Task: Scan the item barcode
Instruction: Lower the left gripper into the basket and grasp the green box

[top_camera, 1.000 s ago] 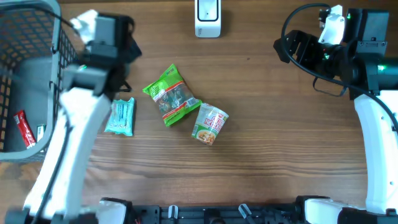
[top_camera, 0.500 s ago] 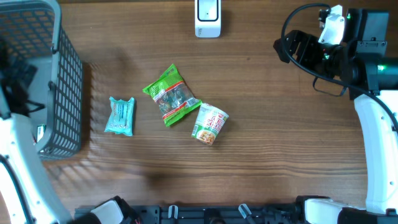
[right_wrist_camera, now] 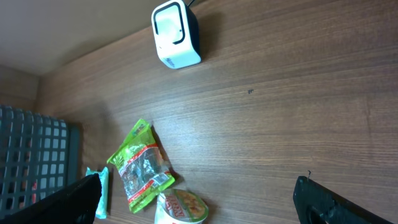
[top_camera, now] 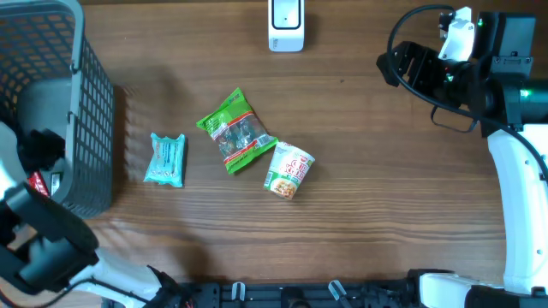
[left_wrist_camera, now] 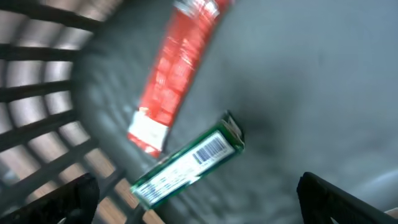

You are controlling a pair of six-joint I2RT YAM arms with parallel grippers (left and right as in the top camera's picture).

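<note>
Your left wrist view is smeared. Inside the basket [left_wrist_camera: 37, 55], the red packet [left_wrist_camera: 177, 68] runs off the top edge, and the print on the green box [left_wrist_camera: 186, 165] beside it is unreadable. Overhead, the left arm [top_camera: 43, 248] covers the basket's near corner.

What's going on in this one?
The left tool hangs open in the grey basket, above a red packet and a green box whose barcode faces up; nothing is held. The right tool, also open and empty, waits off to the side. A teal packet, green snack bag and cup noodle lie on the table near the white scanner.
</note>
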